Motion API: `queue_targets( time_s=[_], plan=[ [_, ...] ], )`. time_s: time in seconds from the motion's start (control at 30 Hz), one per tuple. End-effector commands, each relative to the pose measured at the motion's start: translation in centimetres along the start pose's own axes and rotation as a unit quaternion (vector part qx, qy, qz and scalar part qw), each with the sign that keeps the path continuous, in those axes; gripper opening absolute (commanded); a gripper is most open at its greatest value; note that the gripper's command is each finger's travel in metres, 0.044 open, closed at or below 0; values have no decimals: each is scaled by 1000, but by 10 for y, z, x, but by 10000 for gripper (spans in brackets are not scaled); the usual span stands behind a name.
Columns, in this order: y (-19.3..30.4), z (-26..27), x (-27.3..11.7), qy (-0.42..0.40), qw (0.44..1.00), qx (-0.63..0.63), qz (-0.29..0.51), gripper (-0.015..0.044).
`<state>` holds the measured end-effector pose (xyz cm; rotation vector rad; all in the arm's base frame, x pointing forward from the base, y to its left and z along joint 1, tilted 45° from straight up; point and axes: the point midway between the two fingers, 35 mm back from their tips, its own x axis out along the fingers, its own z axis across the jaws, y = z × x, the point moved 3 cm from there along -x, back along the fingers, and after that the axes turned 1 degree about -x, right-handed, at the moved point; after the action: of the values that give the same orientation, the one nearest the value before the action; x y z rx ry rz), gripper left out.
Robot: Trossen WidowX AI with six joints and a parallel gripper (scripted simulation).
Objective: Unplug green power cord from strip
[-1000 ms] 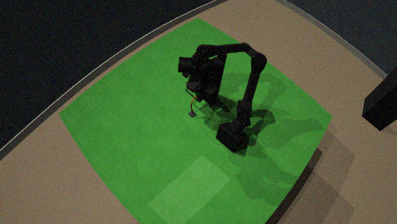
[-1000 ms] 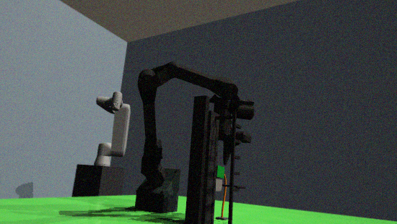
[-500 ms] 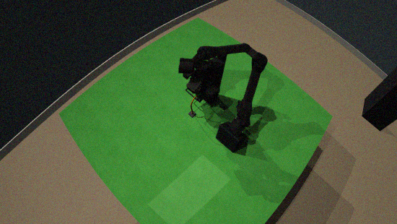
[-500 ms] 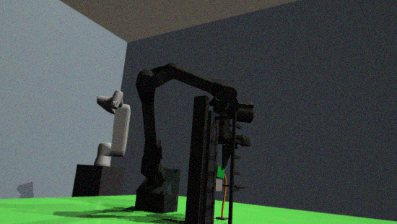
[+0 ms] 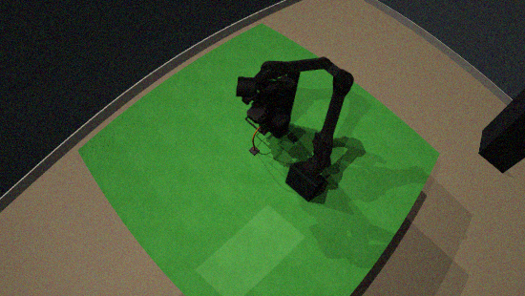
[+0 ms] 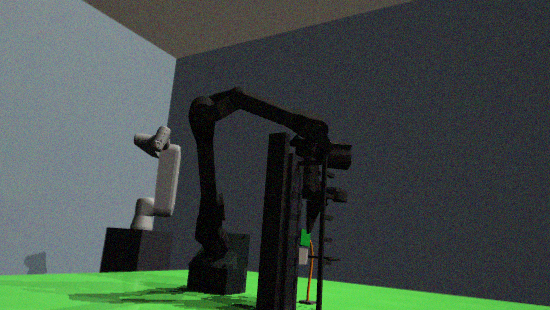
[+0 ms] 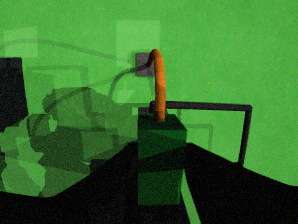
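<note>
The green plug (image 6: 305,238) (image 7: 159,172) stands beside a tall dark upright panel (image 6: 274,220) in the exterior view; the power strip is too dark to make out clearly. My gripper (image 6: 310,225) (image 7: 160,151) is shut on the green plug, with a dark finger against each side in the wrist view. An orange cord (image 6: 311,275) (image 7: 160,90) (image 5: 254,138) runs from the plug down to a small grey block (image 5: 254,151) (image 6: 307,302) (image 7: 143,65) on the floor. In the top view the arm hides the plug. Whether the plug sits in its socket cannot be told.
A pale block (image 6: 303,255) is just below the green plug. A thin dark frame (image 7: 215,106) (image 6: 322,270) stands close by the gripper. A grey robot arm (image 6: 167,180) on a dark box (image 6: 120,250) is in the background. Shadows lie on the green mat (image 5: 167,191).
</note>
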<state>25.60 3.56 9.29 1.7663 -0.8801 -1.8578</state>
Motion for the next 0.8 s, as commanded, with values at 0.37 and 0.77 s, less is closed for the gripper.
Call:
queue_targets(
  time_s=[0.37,0.77],
  plan=[
    [-21,-2,-2,1,1000,0,-1,0],
    [-40,-3,-4,1,1000,-1,-1,0]
  ],
)
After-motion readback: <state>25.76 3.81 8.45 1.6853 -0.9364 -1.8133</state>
